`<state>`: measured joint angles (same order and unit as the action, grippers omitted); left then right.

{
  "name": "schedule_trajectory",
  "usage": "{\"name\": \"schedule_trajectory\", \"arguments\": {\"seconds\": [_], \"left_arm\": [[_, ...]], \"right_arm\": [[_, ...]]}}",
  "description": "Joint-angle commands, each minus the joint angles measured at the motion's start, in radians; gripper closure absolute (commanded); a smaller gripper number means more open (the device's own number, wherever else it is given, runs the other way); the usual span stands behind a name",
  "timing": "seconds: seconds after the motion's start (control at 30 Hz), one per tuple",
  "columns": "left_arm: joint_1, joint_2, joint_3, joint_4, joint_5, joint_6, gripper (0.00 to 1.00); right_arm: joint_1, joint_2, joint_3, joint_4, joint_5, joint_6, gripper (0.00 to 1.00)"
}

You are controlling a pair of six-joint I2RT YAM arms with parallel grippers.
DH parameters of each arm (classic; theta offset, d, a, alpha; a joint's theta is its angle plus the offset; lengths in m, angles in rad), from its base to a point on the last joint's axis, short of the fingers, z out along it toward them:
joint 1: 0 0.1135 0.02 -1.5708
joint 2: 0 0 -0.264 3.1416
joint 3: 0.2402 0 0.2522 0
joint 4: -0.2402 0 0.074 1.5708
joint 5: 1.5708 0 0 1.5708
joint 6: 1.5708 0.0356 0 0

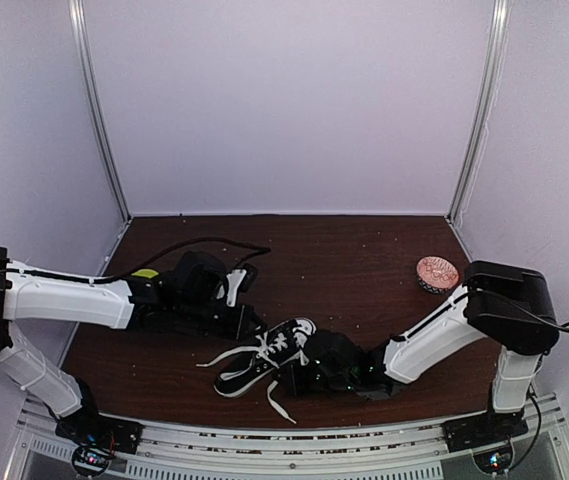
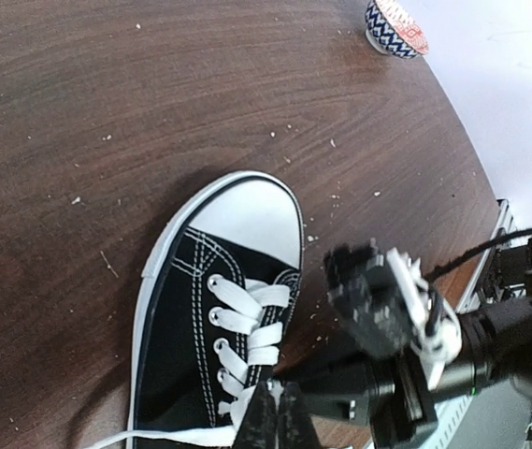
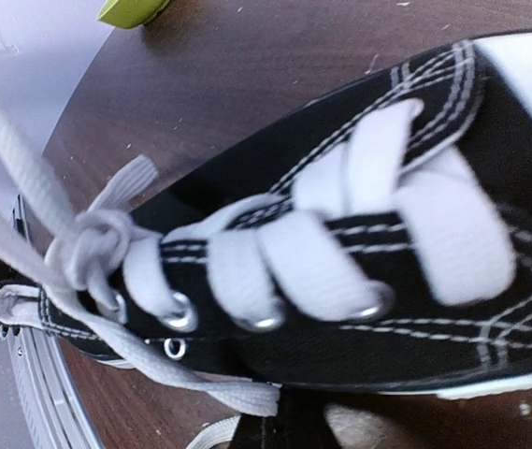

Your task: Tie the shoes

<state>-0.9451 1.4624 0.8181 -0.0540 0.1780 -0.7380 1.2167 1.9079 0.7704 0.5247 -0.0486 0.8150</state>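
1. At the left side of the counter, the left hand is pinched tight. A strand of the white laces seems to be caught at its tips, and it rises taut from the throat of the shoe.
2. Just ahead of that hand the sneaker rests on its sole between the two hands. Its toe points away from the left hand.
3. A small first knot sits above the top eyelets. No bow loops show, and other lace lengths trail loose on the wood. I judge the task begun but well short of done: the loops, the wrap and the final pull are all left.
4. Close against the sneaker's side, the right hand is fully closed, low by the rubber edging. A lace end lies right at its tips, but I cannot tell whether it is gripped.
5. Well apart from the right hand, farther off and to its right, stands a small patterned bowl, clear of the work.
6. The upper is black canvas with white double stitching, and the toe cap is smooth, white and rounded. The laces are flat, woven and limp, and the eyelets are bright metal rings. The counter is dark wood grain speckled with pale crumbs.
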Motion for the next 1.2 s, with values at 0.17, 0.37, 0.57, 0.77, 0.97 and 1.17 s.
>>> {"name": "schedule_trajectory", "arguments": {"seconds": [0.17, 0.37, 0.57, 0.77, 0.97, 1.17], "left_arm": [[0.006, -0.013, -0.016, 0.103, 0.041, 0.000, 1.00], [0.006, 0.016, -0.011, 0.140, 0.055, -0.014, 1.00], [0.006, 0.044, -0.008, 0.161, 0.054, -0.029, 1.00], [0.006, 0.040, -0.001, 0.160, 0.052, -0.024, 1.00], [0.006, 0.037, 0.012, 0.108, 0.038, 0.000, 1.00], [0.007, 0.029, 0.008, 0.107, 0.036, 0.002, 1.00]], "right_arm": [[-0.057, -0.092, -0.057, -0.009, 0.059, -0.011, 1.00], [-0.092, -0.068, -0.018, -0.035, 0.028, -0.026, 1.00], [-0.107, -0.030, 0.026, -0.046, -0.005, -0.040, 1.00], [-0.118, -0.075, 0.041, -0.087, -0.011, -0.073, 1.00], [-0.077, -0.181, 0.051, -0.243, -0.031, -0.163, 1.00], [-0.009, -0.187, 0.084, -0.292, -0.090, -0.178, 1.00]]}}
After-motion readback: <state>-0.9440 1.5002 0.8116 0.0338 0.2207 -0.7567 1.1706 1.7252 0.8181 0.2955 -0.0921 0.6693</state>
